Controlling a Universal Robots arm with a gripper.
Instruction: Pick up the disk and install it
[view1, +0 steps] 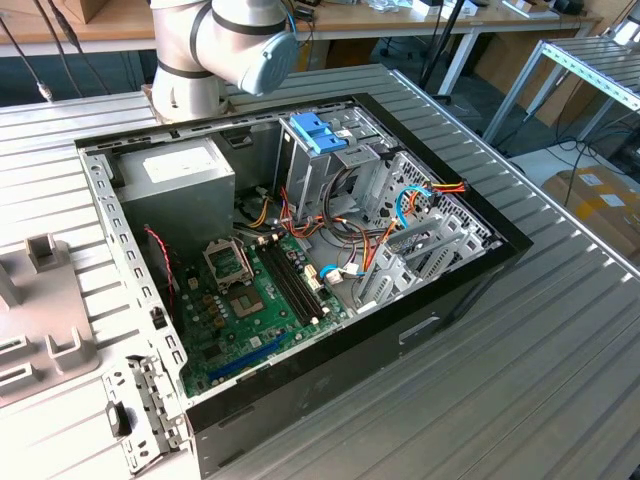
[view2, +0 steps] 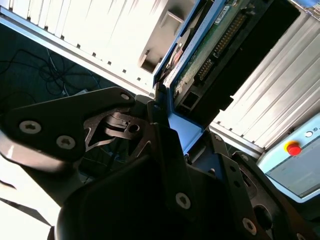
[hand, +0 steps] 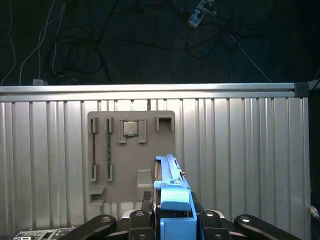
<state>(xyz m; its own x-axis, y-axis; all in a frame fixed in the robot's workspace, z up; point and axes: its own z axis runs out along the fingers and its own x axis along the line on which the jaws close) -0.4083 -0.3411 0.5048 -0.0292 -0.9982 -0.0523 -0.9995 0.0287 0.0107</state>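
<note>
Ribbed aluminium bench (hand: 240, 160) fills the background in the first wrist view, with dark floor and loose cables beyond its edge. At the middle of things, the arm's black jaws are closed on the disk (hand: 170, 175), a flat metal hard drive framed by blue plastic side rails. The jaws press on its two sides and it is held edge-on, its far end pointing toward the bench. In the second wrist view the disk (view2: 215, 45) shows its green circuit board and connector pins, with a blue rail running along one side.

Past the disk's far end lies a grey plastic fixture tray (hand: 130, 170) with slots, one of them holding a small square silver chip (hand: 131, 128).

In the exterior view the white-and-grey robot arm (view1: 220, 40) stands at twelve o'clock from an open black computer case (view1: 350, 350) lying on its side. Inside the case, a grey boxy power supply (view1: 175, 180) sits at eleven o'clock, a metal cage with a light-blue plastic top (view1: 320, 135) at one o'clock, and a green motherboard (view1: 250, 300) at seven o'clock. The tray lies at nine o'clock from the case.
</note>
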